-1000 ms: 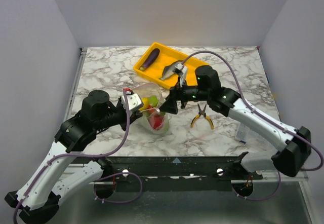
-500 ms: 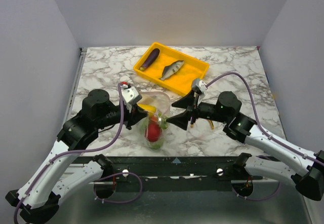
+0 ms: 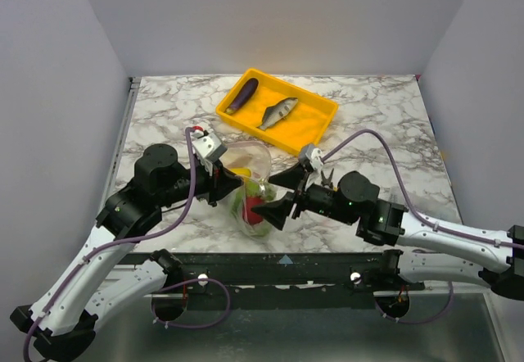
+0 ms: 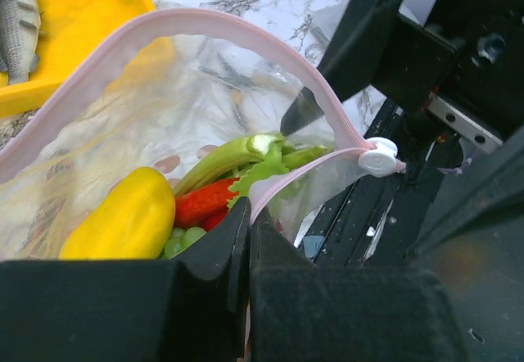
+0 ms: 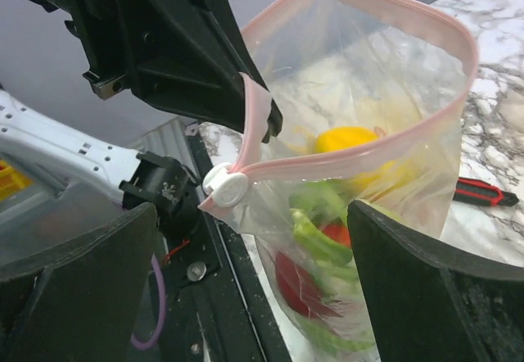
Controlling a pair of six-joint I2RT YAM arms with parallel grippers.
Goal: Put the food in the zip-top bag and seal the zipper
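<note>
1. Plastic, clear and faintly pink: the zip-top bag (image 3: pixel 250 174) hangs upright between the two arms, near the front edge of the marble table (image 3: pixel 164 108), mouth gaping
2. Left gripper (image 4: pixel 248 235) has its jaws pinched tight on the bag's near rim, right on the pink zipper (image 4: pixel 205 18)
3. Right gripper (image 5: pixel 252 214) stands with jaws spread wide, one finger on either side of the bag's corner where the white slider (image 5: pixel 225 186) sits, clamping nothing
4. Inside the bag: yellow squash (image 4: pixel 123 219), green leek (image 4: pixel 233 153), lettuce (image 4: pixel 270 174) and a red piece (image 4: pixel 201 202) underneath
5. Back in the yellow tray (image 3: pixel 315 124), grey fish (image 3: pixel 278 112) and purple eggplant (image 3: pixel 242 94) lie apart from each other
6. Red-and-black pocket knife (image 5: pixel 483 192) lies on the marble beyond the bag
</note>
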